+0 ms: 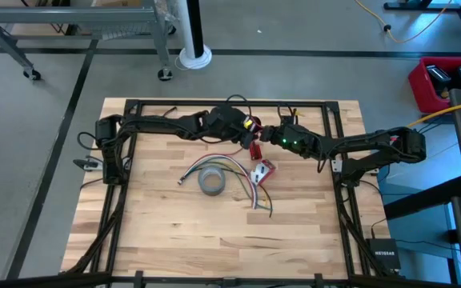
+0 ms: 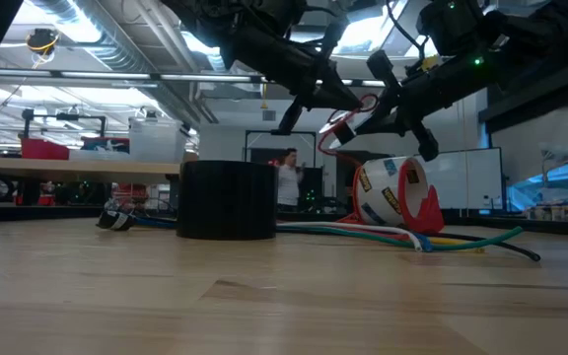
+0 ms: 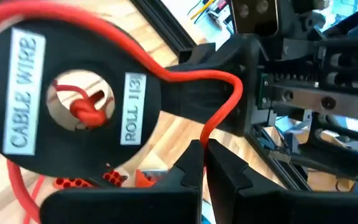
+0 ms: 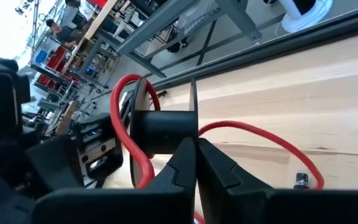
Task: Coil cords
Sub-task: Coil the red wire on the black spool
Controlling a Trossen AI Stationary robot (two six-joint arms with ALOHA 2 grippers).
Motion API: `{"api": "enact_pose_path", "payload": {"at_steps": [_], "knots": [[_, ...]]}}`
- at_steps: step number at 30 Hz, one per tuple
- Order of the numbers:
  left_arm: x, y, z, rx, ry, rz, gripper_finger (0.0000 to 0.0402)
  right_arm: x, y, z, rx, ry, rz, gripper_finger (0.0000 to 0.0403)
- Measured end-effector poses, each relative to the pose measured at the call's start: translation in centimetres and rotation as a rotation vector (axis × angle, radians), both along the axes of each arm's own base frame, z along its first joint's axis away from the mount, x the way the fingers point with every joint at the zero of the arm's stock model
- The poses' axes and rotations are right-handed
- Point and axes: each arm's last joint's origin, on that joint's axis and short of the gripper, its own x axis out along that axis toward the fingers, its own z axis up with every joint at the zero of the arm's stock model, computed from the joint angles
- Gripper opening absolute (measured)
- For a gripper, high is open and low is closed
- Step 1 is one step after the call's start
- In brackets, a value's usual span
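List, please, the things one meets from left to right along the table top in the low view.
Small dark cord end → black roll → white tape dispenser with red frame → bundle of coloured cords running off toward the right.

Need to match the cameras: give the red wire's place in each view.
High: red wire between both pincers, centre-back.
Low: loop hanging under the arms, upper middle.
Left wrist: around the black spool.
Right wrist: arcing off the spool.
Shared landmark: black spool.
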Motion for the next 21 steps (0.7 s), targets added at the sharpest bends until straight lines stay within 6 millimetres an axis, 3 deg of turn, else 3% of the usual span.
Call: {"api": "enact_pose_path", "payload": {"at_steps": [13,21], "knots": [[-0.7,-2.2,-1.8,-0.050,0.219,-0.053,0.0001,0.4,0.1,1.1,0.004,-0.136,0.038,0.0005],[-0.1,-2.0,-0.3,-0.024,0.099,-0.053,0.0001,0.3,0.1,0.9,0.008,-0.107,0.053,0.0005]]}}
